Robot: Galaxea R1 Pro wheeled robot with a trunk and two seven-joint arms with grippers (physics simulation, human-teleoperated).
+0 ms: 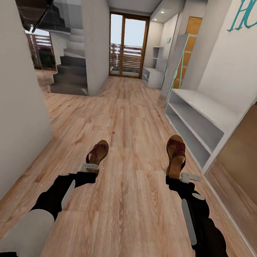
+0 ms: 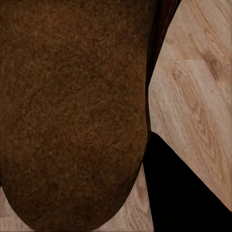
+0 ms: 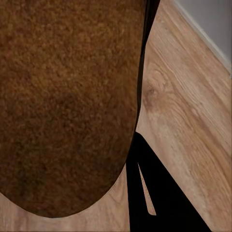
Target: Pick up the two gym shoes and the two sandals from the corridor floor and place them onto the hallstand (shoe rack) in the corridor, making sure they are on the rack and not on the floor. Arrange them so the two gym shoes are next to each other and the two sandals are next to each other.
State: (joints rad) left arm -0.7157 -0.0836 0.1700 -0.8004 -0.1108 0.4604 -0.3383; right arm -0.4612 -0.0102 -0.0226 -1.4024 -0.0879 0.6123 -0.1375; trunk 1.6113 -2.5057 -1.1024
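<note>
Sandals hang one in each gripper: left sandal (image 1: pixel 98 152), right sandal (image 1: pixel 176 153), jaws pinching the heels, above the corridor floor (image 1: pixel 127 208). Beside the right sandal stands a plain low white rack (image 1: pixel 201 121); unload there.

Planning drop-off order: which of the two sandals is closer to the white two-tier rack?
The sandal at the right end effector. It sits just off the rack's near corner; the other sandal, at the left end effector, is farther across the floor.
</note>
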